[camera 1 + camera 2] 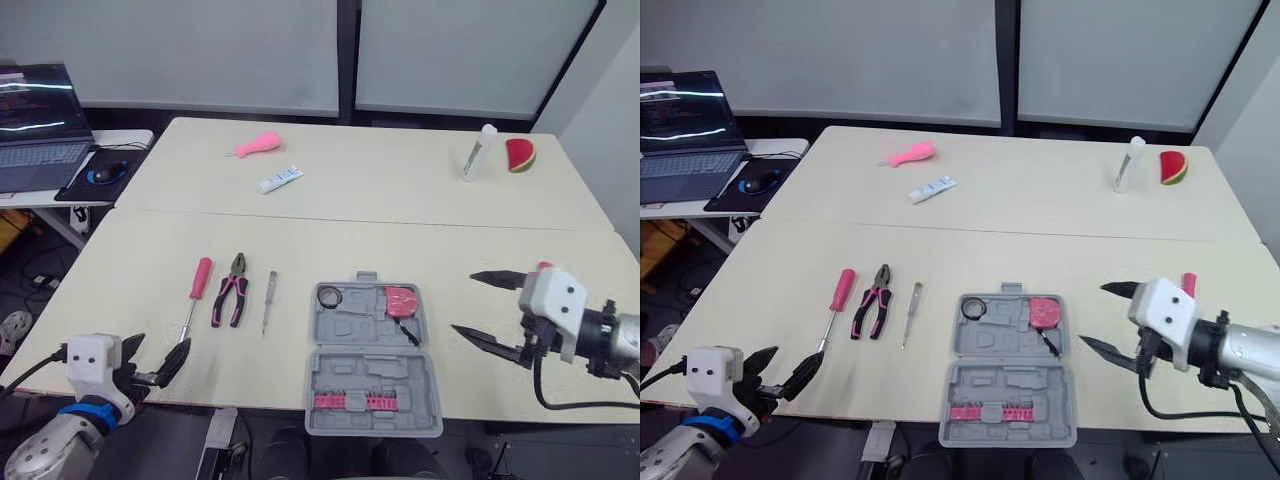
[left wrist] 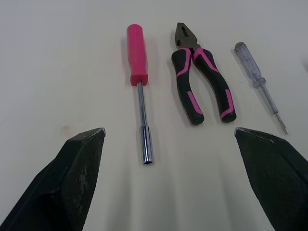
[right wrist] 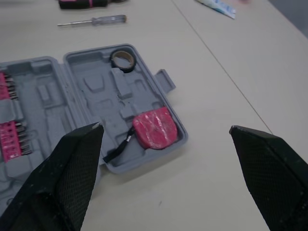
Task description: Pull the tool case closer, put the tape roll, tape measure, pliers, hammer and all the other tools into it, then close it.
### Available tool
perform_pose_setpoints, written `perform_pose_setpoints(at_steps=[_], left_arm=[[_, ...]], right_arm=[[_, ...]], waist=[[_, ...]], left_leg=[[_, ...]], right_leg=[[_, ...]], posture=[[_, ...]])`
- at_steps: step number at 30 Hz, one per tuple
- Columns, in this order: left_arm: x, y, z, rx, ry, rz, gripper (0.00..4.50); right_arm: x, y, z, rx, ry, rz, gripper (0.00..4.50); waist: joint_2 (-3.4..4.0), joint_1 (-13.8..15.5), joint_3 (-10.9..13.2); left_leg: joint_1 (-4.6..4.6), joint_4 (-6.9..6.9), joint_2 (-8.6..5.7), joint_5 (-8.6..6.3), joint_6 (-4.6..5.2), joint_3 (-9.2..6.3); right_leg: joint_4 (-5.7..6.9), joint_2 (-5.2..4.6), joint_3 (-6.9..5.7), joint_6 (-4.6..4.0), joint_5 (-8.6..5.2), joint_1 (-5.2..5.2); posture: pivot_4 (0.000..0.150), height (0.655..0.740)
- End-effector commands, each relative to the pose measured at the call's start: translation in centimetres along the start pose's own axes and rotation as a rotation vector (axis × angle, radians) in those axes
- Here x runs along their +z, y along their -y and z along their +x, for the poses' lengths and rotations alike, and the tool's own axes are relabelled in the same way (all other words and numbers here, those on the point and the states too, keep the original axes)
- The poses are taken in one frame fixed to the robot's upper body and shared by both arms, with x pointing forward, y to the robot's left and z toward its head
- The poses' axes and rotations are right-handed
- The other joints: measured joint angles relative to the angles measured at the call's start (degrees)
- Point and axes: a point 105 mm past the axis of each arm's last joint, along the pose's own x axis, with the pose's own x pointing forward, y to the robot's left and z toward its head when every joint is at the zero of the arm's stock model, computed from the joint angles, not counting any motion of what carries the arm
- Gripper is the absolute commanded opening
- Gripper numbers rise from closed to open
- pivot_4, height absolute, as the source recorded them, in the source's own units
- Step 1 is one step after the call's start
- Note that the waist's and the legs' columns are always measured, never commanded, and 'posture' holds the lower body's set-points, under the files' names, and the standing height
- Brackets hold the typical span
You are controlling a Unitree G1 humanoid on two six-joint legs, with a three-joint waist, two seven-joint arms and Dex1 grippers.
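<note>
Both fingers of the left gripper [image 1: 165,341] stood spread wide, holding nothing, low over the near left edge of the table [image 1: 150,260]; beyond that corner, on a side desk, sat a laptop [image 1: 35,125] and a mouse [image 1: 105,175]; just ahead of the gripper lay a pink-handled driver [image 1: 195,295], its metal shaft pointing back toward the robot; beside it lay the pliers [image 1: 231,290], jaws pointing away, then a thin clear tester screwdriver [image 1: 268,300], all three apart from one another; far behind them rested a pink toy [image 1: 258,146] and a white tube [image 1: 280,179]; at the near middle the grey tool case [image 1: 372,400] lay open flat, pink bits [image 1: 350,402] clipped in its nearer half; the tape roll [image 1: 329,296] sat in the far left corner of its farther half, the tape measure [image 1: 403,300] in the far right corner; right of the case, the right gripper [image 1: 462,302] hovered empty, fingers parted wide; far back stood a white bottle [image 1: 480,152] beside a watermelon slice [image 1: 519,155].
</note>
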Motion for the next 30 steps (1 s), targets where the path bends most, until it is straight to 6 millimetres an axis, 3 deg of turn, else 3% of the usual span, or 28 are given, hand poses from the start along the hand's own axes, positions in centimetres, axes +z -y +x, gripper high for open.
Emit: perform_pose_setpoints(at_steps=[1,6,10,14,20,25,30], left_arm=[[1.7,0.9,1.3,0.02,0.039,0.037,4.5],[2.6,2.6,3.5,0.007,0.035,0.02,4.5],[3.1,3.8,5.1,-0.007,0.031,0.015,4.5],[3.8,5.2,6.9,-0.015,0.033,0.007,3.37],[4.3,5.8,9.6,0.047,0.005,-0.024,3.37],[4.7,5.2,11.0,0.084,-0.013,-0.057,3.37],[4.8,5.1,11.8,0.073,-0.038,-0.041,4.46]], right_arm=[[1.9,-0.4,1.6,0.064,0.04,0.012,4.46],[3.7,0.9,3.6,0.078,0.092,0.034,4.46],[3.8,1.0,4.4,0.116,0.078,0.018,4.46],[3.9,0.6,4.7,0.137,0.079,0.019,4.5],[4.0,0.0,4.8,0.148,0.078,0.025,4.5],[4.2,-0.4,4.9,0.161,0.081,0.027,4.5],[4.5,-0.6,5.1,0.17,0.093,0.022,4.5]], waist=[[-0.04,0.13,0.01],[-0.09,-0.12,0.01],[-0.1,-0.05,0.01],[-0.09,-0.02,0.02],[-0.1,-0.02,0.01],[-0.1,-0.12,0.02],[-0.1,-0.07,0.02]], left_leg=[[-0.02,0.0,0.0,0.0,0.0,-0.02],[-0.06,0.01,0.02,0.0,0.0,-0.03],[-0.18,0.04,0.01,0.0,0.0,-0.05],[-0.29,0.06,0.01,0.0,-0.01,-0.08],[-0.29,0.1,0.01,0.01,-0.01,-0.08],[-0.32,0.11,0.0,0.03,-0.05,-0.06],[-0.35,0.11,0.01,0.1,-0.18,-0.06]], right_leg=[[-0.01,0.0,-0.01,0.0,0.0,-0.02],[-0.02,0.0,-0.04,-0.01,0.01,-0.06],[-0.01,-0.01,-0.07,-0.02,0.01,-0.14],[-0.02,-0.01,-0.1,-0.02,0.01,-0.19],[0.0,0.0,-0.12,-0.03,0.01,-0.18],[0.0,0.0,-0.1,-0.03,0.01,-0.19],[0.0,0.0,-0.12,-0.03,0.02,-0.21]], posture=[[0.15,0.74],[0.15,0.74],[0.15,0.74],[0.15,0.74],[0.15,0.74],[0.15,0.74],[0.15,0.74]])
